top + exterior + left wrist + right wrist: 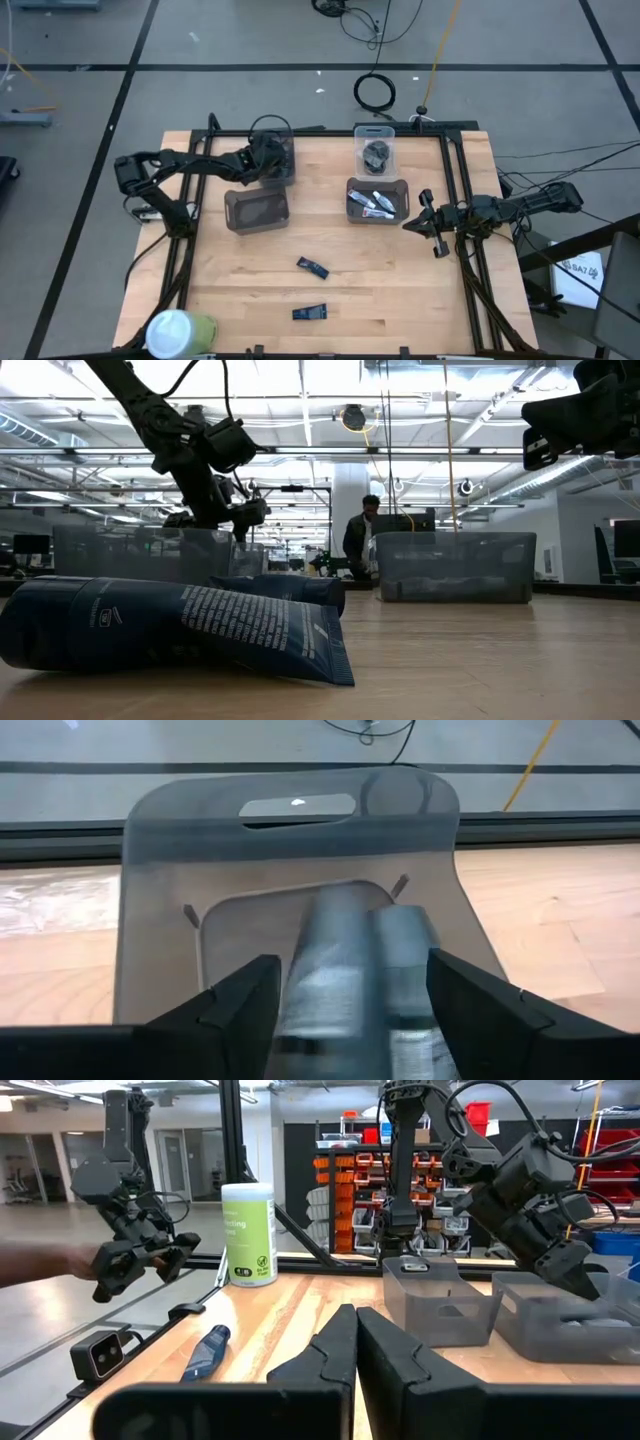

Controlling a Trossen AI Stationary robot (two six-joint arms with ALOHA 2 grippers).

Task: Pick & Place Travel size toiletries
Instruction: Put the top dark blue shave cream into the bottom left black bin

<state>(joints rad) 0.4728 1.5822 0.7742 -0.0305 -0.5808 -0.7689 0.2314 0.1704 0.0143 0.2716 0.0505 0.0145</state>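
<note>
Left wrist view: placing step near its end, with left gripper [352,970] spread wide inside clear plastic bin [290,830], two pale grey tubes [400,980] lying between its fingers, seemingly let go. Next, probably: lift straight out clear of bin wall, then over to dark blue oblong packets [312,267] on bare wooden table [230,290]. Right gripper [432,228] pinched shut, waiting at right table edge.

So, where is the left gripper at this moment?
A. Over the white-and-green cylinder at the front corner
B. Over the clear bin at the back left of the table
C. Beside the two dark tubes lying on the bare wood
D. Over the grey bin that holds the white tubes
B. In the high view the left gripper hangs over the clear bin at the back left, and its wrist view looks down into that bin.
</note>
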